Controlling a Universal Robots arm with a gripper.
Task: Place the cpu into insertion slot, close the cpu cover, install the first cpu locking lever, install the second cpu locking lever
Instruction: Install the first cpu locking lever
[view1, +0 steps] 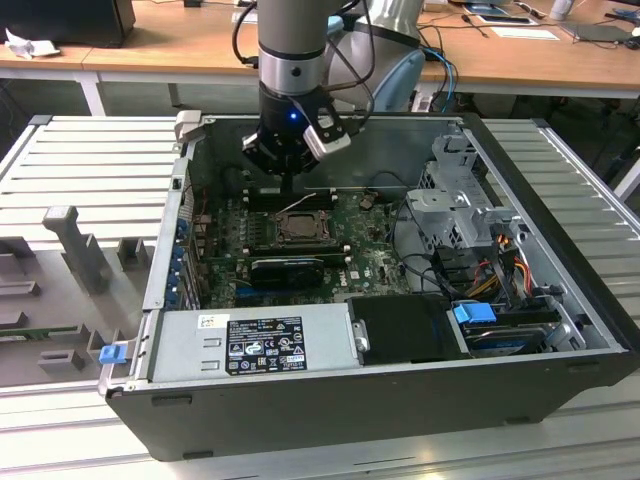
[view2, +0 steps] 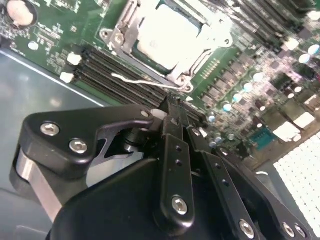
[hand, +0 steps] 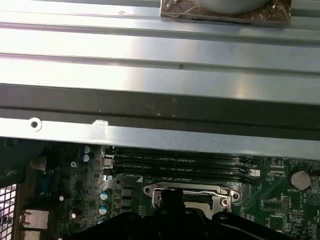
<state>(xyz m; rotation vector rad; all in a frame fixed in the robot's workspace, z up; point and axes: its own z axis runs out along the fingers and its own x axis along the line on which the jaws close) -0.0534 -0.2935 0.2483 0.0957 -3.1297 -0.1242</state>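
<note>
Pinched together at the fingers (view2: 176, 145) of the gripper (view2: 170, 107), with nothing visibly caught between. Poised tip-down just beside the hinged end of a thin wire locking lever (view2: 137, 80); touching it or not, cannot tell. Beyond that, seated: the cpu (view2: 172, 30) in the insertion slot (view1: 275, 228), with the cpu cover (view2: 196, 59) lying down around its pale face. Flanked by black memory slots (view2: 105, 67) on the green board (view2: 50, 35). Judged as the first-lever step, with placing and covering apparently done. Calls for a steady press down and sideways to tuck that wire under its catch without slipping off.
</note>
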